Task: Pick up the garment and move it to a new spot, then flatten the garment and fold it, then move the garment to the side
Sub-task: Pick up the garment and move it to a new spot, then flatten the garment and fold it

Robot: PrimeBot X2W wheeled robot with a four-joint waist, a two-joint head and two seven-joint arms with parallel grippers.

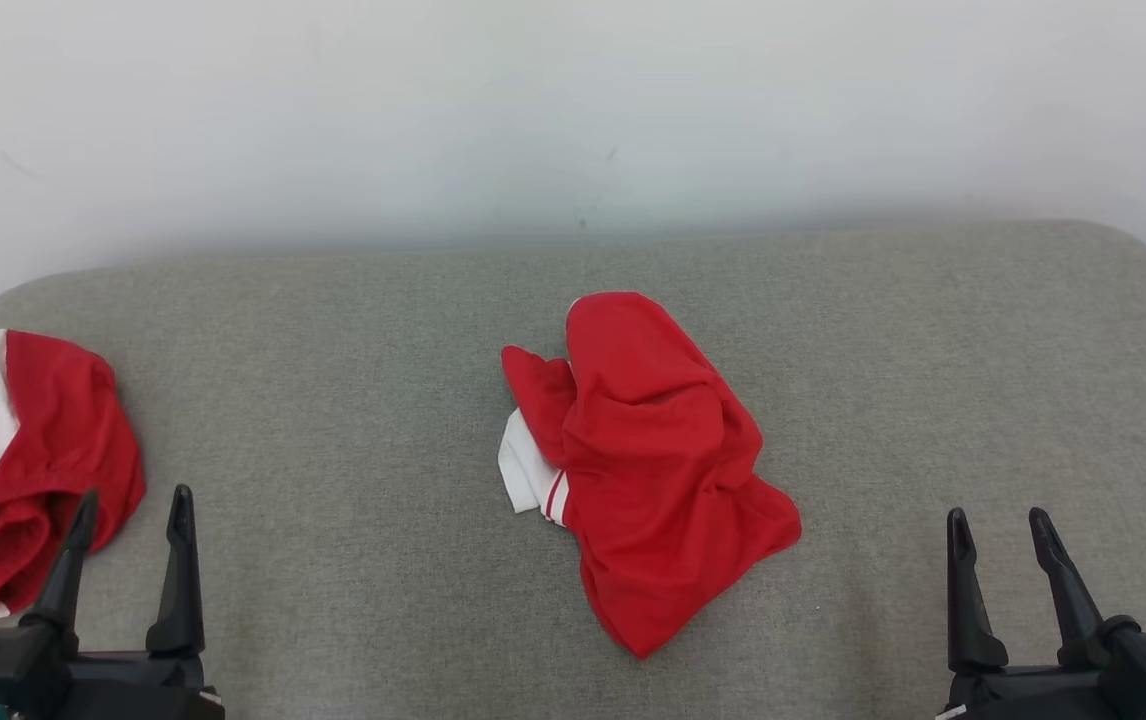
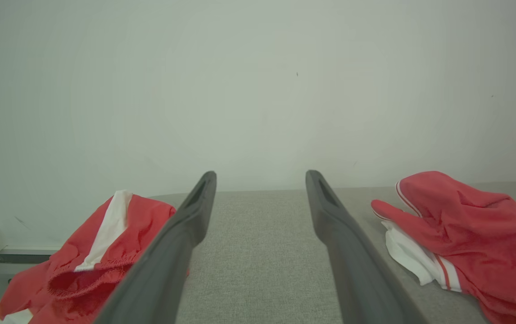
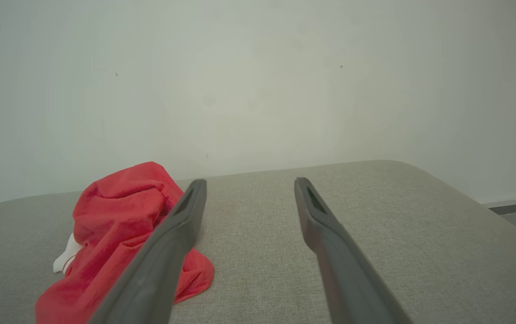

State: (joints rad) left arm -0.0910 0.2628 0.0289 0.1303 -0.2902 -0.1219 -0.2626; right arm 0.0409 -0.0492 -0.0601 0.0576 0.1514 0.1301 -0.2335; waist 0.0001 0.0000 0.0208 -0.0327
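The left end effector (image 1: 133,495) is closest, at the near edge of the table (image 1: 333,400) by its left end. Its two dark fingers are apart and hold nothing. The right end effector (image 1: 997,515) is at the near edge too, by the right end. Its fingers are also apart with nothing between them. The table has a grey cloth top with round corners. The red garment (image 1: 653,450) lies in a crumpled heap near the middle of the table, between the two end effectors and well apart from both. A bit of white with thin red stripes sticks out on its left side. The other red cloth (image 1: 33,440) has a white stripe and lies bunched up at the left edge of the table. One finger of the left end effector shows in front of it, and I cannot tell if they touch. In the left wrist view, the left end effector (image 2: 261,175) points at bare table, with the other red cloth (image 2: 105,252) on one side and the red garment (image 2: 474,225) on the other. In the right wrist view, the red garment (image 3: 118,225) sits left of the right end effector (image 3: 251,182). A pale wall (image 1: 573,100) stands behind the far edge.
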